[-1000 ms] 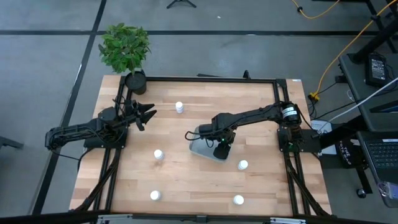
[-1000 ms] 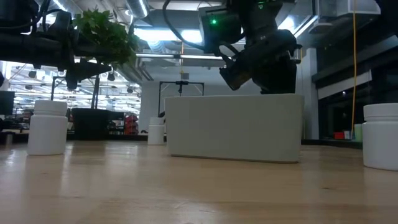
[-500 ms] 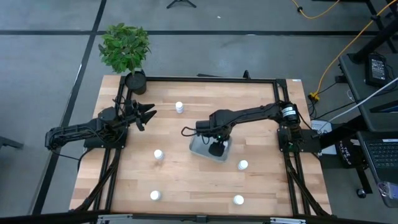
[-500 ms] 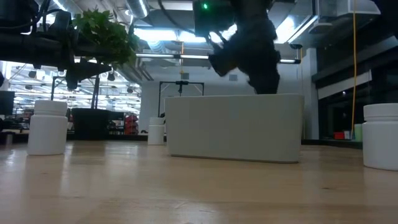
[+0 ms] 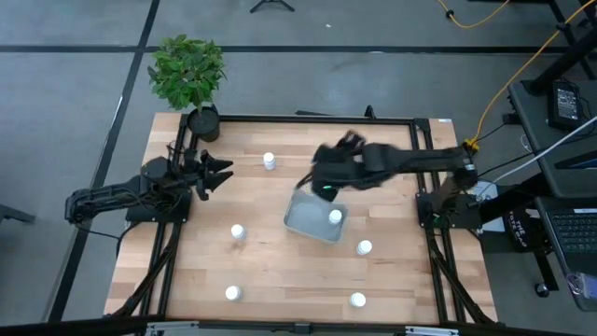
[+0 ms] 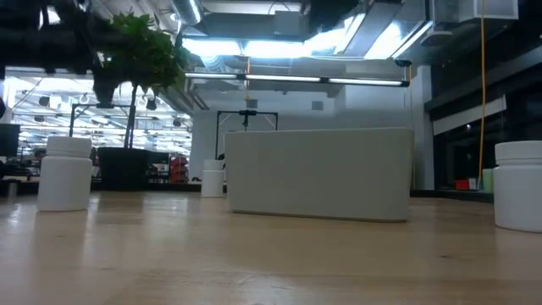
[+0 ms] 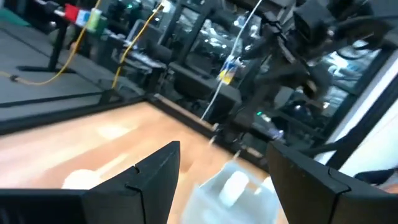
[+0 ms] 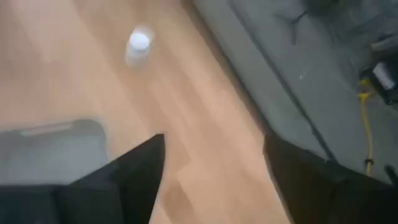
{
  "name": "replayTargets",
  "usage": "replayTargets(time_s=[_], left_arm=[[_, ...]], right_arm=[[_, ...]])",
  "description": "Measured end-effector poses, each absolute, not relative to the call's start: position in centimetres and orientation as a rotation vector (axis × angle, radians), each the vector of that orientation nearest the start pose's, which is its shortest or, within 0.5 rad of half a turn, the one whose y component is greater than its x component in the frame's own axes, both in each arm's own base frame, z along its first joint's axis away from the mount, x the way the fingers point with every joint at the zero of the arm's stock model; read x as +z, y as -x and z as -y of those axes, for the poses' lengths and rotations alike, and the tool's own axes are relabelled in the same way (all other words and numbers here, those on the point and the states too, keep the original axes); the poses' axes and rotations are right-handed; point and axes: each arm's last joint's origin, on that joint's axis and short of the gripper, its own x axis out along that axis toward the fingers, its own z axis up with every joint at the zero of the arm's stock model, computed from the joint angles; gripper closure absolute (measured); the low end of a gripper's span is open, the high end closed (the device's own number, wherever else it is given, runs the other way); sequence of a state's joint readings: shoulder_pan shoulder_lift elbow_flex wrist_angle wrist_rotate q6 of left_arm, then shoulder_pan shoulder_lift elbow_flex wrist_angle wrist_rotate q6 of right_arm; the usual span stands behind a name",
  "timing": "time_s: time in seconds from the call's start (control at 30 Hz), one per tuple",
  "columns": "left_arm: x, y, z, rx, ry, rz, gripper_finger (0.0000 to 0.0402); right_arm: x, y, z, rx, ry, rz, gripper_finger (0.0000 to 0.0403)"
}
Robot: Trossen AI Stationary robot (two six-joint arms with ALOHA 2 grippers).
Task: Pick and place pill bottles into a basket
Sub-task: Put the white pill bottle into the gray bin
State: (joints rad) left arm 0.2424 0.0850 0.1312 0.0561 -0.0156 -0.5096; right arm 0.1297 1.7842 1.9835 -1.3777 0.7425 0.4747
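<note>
Right gripper (image 5: 328,171), fingers now spread and empty, has lifted off toward twelve o'clock of the pale grey-blue shallow plastic basket (image 5: 300,224), leaving one tiny white capped pill bottle (image 5: 335,217) inside. Five bottles remain on the wooden table (image 5: 280,280). Left gripper (image 5: 222,171) is rising part-open at nine o'clock.

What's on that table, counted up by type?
White pill bottles: 6, five standing loose on the wood and one inside the basket
Grey basket: 1
Potted green plant, at the table's far corner: 1
Robot arms: 2
Total: 10
</note>
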Motion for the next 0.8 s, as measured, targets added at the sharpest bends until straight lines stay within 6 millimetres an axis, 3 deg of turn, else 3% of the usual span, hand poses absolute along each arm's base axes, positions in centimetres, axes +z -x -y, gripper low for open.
replayTargets(time_s=[0.17, 0.27, 0.37, 0.57, 0.8], left_arm=[[26.4, -10.2, -2.4, 0.161, 0.421, 0.143, 0.016], [29.3, -12.7, -2.9, 0.159, 0.346, 0.003, 0.0147], [30.6, -16.0, -4.0, 0.214, 0.269, -0.241, 0.0126], [31.1, -21.4, -7.8, 0.482, 0.184, -0.651, 0.0086], [28.8, -24.5, -12.2, 0.53, 0.283, -0.844, 0.0062]], right_arm=[[41.7, -27.6, -1.7, -0.953, 0.177, -0.715, 0.013], [41.1, -24.3, -1.1, -1.011, 0.172, -0.643, 0.013], [39.6, -21.7, -0.6, -1.027, 0.114, -0.583, 0.0131], [36.3, -19.2, -0.6, -0.935, -0.006, -0.472, 0.0131], [34.8, -18.2, -0.8, -0.832, 0.042, -0.419, 0.0131]])
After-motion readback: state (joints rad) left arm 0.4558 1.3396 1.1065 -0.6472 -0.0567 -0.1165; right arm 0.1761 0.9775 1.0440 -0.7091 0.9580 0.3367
